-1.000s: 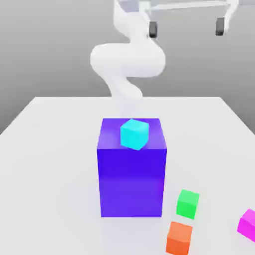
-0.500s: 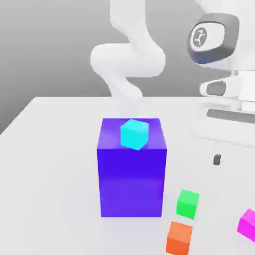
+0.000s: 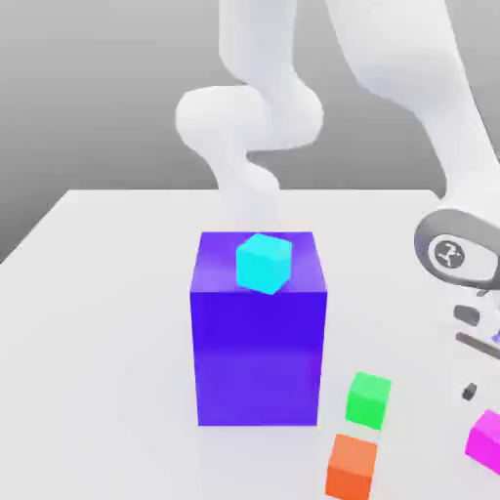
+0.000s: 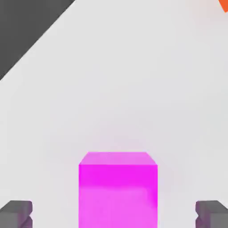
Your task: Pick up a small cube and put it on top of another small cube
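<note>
Near the exterior view's right edge, low on the white counter [image 3: 107, 293], sits the small bright magenta cube [image 3: 485, 441], resting flat and not yet lifted. From the hand view it lies squarely between the two dark fingertips [image 4: 16, 213] of the claw [image 4: 115, 214], which stands fully open and holds nothing, with clear counter on either side of the cube.

Several things could spoil the pick from here. If the claw descends off-centre, one finger may land on the cube's top face and shove or tip it rather than straddle it. If it closes too high, the grip may catch only the upper edge and the cube could slip out on the lift.

A small orange cube [image 3: 352, 467] and a small green cube [image 3: 369, 399] lie near, toward the exterior view's left; a wide swing of the arm could knock them. Farther off, a small cyan cube [image 3: 264, 263] perches atop the big blue-violet block [image 3: 259, 352], easily nudged off by a careless approach.
</note>
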Action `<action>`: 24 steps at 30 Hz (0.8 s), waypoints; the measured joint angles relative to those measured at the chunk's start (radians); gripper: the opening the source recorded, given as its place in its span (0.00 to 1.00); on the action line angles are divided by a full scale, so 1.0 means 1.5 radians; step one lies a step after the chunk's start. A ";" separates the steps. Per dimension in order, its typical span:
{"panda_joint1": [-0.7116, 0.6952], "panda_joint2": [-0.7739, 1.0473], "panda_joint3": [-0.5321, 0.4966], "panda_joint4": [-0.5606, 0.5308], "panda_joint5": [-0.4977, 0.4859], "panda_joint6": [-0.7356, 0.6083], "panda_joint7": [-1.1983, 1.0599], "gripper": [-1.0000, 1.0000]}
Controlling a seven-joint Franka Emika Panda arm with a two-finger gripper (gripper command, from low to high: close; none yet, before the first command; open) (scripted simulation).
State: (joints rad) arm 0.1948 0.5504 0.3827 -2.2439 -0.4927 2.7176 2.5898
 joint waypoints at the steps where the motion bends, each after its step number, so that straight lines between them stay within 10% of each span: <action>1: 0.000 0.000 0.000 0.000 0.000 0.000 0.000 0.00; 11: -0.039 -0.080 0.052 -0.025 0.063 -0.051 -0.041 0.00; 24: -0.106 -0.373 0.028 -0.292 0.294 -0.040 0.118 0.00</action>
State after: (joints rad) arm 0.0361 -0.0093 0.4254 -2.6816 -0.0520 2.6577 2.7673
